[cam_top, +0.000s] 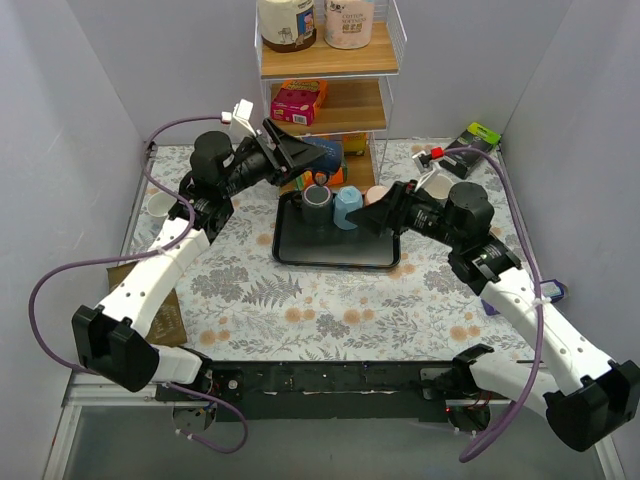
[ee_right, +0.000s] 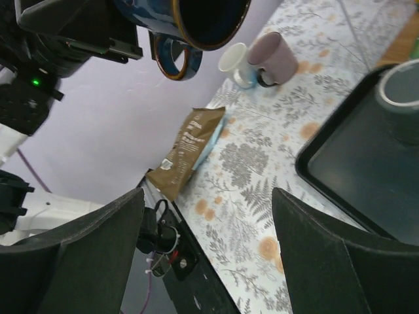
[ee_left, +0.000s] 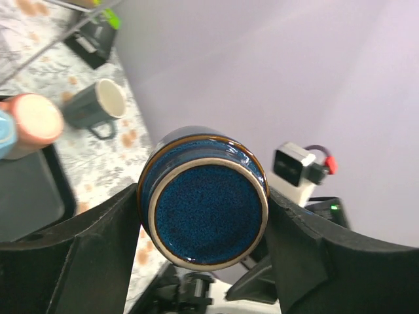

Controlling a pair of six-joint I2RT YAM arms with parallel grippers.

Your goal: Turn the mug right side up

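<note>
Mug (ee_left: 204,196) clamped in left tool (ee_left: 204,219), aloft on its side over tray (cam_top: 300,250) near desk (cam_top: 250,300) far edge. Right tool (ee_right: 206,209) open, empty. Mid-flip, seemingly; next: right tool grasps mug, left lets go.

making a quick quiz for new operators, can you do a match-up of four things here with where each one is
Things:
1. blue mug
2. grey mug
3. brown packet
4. pink box

Places:
a. on the shelf
b. in the black tray
c. held off the table in the left gripper
d. lying on the table

Pairs: 1-c, 2-b, 3-d, 4-a
</note>
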